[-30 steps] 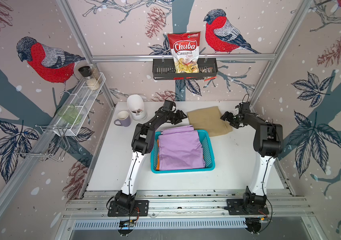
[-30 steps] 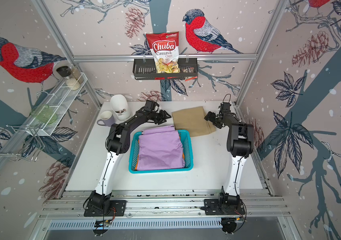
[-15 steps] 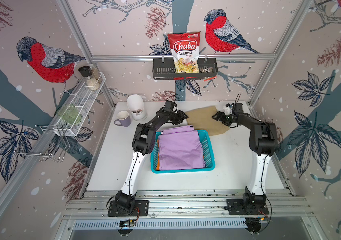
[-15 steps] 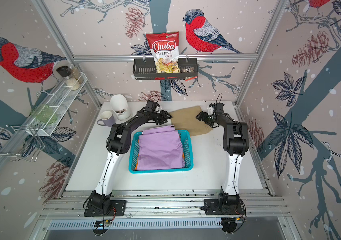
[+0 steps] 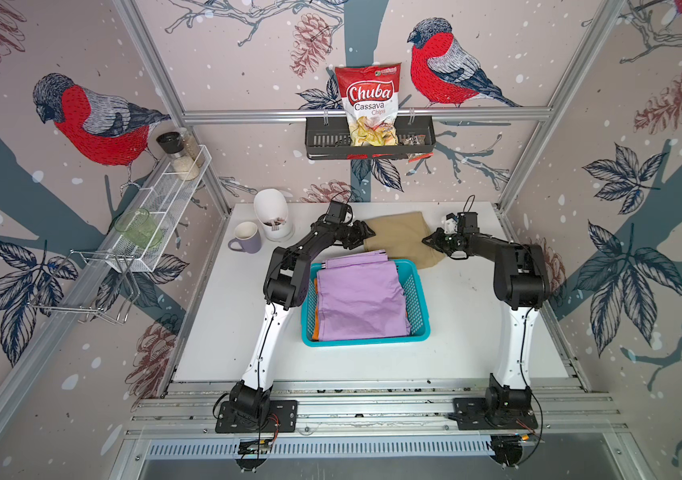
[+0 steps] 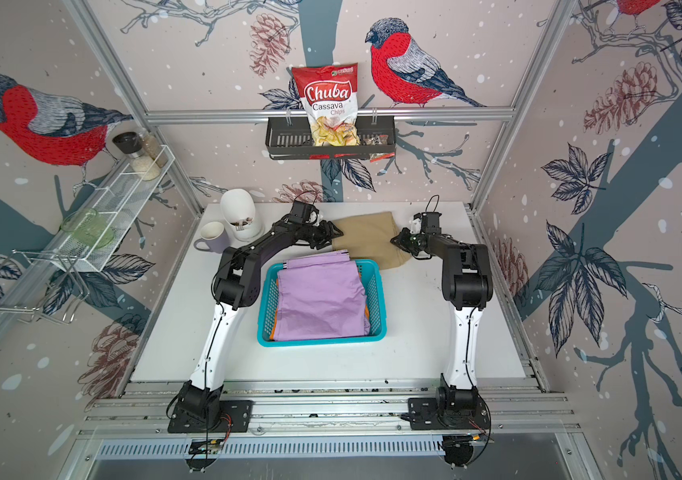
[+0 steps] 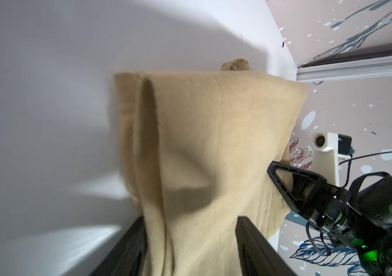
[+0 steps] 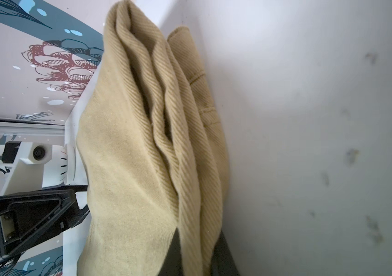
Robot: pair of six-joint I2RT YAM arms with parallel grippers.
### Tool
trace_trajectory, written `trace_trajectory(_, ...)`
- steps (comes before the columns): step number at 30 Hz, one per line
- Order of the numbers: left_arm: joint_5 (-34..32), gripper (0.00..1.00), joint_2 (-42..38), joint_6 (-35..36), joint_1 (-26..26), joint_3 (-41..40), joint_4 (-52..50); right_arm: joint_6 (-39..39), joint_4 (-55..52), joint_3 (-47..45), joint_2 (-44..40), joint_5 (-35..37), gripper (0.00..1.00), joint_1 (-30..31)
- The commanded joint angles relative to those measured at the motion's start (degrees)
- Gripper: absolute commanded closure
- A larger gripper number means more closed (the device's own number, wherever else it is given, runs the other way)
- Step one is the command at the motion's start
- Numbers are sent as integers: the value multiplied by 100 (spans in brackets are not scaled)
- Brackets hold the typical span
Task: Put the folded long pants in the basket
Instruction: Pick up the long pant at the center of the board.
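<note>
Khaki pants, upper centre in a top view: soft, light, floppy. My right tool pinches one edge, my left tool is still open at the opposite edge; middle should sag.

Bright even light; left wrist view blurs the khaki pants.

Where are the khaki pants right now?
In a top view the khaki pants are at the back of the table, just behind the basket, held at the right end by the right gripper, with the left gripper still open at the left end.
</note>
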Motion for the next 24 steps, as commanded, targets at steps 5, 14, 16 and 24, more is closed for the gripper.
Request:
trace_trajectory(5,-121,36,46,-236,85,-79,218,922,251,-546,-255,605,100,287)
trace_trajectory(14,79,34,508,-552,-225,119,502,1230,504,-480,-85,714,100,640)
trace_trajectory(16,78,36,634,-594,-266,177,509,1235,489,-454,-59,688,100,639)
trace_trajectory(24,121,100,759,-754,-260,525,635,1237,530,-323,-80,539,100,666)
